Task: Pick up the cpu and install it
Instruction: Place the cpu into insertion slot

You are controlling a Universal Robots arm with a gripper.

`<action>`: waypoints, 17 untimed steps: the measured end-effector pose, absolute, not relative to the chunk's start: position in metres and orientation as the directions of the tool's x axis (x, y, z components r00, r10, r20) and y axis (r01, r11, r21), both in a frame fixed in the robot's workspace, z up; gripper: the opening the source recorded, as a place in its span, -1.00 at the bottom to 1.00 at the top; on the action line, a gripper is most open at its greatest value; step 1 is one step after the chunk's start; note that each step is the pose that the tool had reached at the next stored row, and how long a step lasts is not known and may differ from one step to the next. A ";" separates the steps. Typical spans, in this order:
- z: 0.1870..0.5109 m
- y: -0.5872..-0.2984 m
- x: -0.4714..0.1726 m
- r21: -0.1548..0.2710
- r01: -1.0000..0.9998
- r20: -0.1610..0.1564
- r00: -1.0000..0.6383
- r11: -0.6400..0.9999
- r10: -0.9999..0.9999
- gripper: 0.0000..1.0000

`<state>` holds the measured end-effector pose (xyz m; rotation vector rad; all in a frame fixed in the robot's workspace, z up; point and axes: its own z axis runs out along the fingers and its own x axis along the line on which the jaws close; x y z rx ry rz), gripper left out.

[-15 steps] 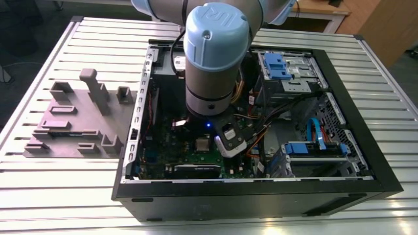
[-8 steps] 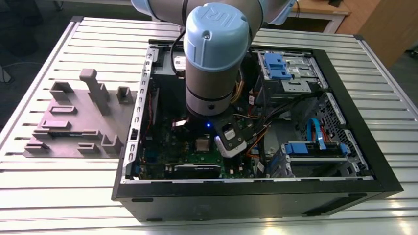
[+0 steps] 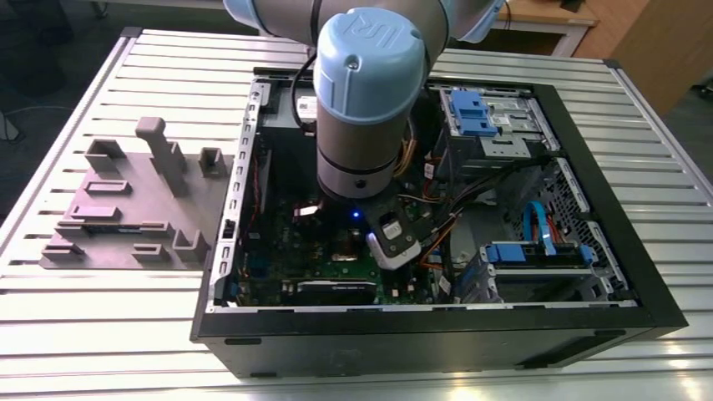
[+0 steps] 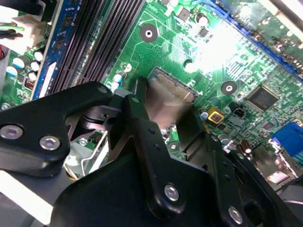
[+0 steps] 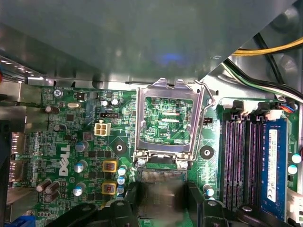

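Note:
Low inside the open computer case (image 3: 579, 167), my gripper (image 3: 392, 244) hangs over the green motherboard (image 3: 334, 271). In both wrist views the cpu (image 4: 164, 100) (image 5: 162, 195) is a blurred grey square between the black fingers (image 4: 138, 111), and the gripper (image 4: 165, 108) (image 5: 163, 201) is part open. The cpu sits directly over the open socket (image 4: 176, 86) (image 5: 163, 176), very close to it; whether they touch I cannot tell. The socket's metal load plate (image 5: 165, 118) stands flipped open beside it, its lever (image 5: 202, 118) raised.
Black memory slots (image 5: 241, 161) and a blue memory stick (image 5: 274, 161) run beside the socket. Cables (image 3: 468, 196) and blue drive brackets (image 3: 479, 113) crowd the case on the exterior view's right. A grey parts fixture (image 3: 123, 209) lies on the slatted table (image 3: 67, 117) outside the case.

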<state>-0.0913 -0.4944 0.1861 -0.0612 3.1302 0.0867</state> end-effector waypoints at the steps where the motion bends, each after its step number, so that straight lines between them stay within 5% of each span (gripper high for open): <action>1: 0.186 -0.494 -0.091 0.055 -0.039 -0.011 -0.999 0.998 -0.039 0.04; 17: 0.190 -0.494 -0.091 0.055 -0.039 -0.010 -0.999 0.998 -0.039 -0.07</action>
